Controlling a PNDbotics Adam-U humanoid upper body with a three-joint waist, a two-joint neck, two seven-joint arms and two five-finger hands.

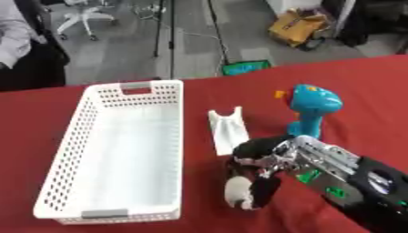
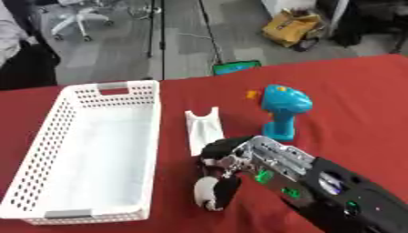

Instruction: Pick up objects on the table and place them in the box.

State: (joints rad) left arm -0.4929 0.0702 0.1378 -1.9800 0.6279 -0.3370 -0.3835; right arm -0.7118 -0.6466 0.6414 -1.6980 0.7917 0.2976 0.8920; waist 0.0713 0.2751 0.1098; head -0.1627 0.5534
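Note:
An empty white slotted basket [image 1: 131,86] lies along the left of the red table. My right hand [image 1: 275,157] comes in from the lower right. Its fingers are curled downward round a small white rounded object [image 1: 237,191] lying on the cloth right of the basket's near end. A dark finger [image 1: 265,190] sits against the object's right side, and part of the object is hidden. A flat white piece with a notched top [image 1: 227,129] lies just beyond the hand. A blue toy drill [image 1: 313,107] stands upright to the right of it. My left hand shows in no view.
The table's far edge runs slantwise behind the basket and drill, with grey floor beyond. A green item [image 1: 245,67] lies on the floor by that edge. Bare red cloth [image 1: 374,86] spreads right of the drill.

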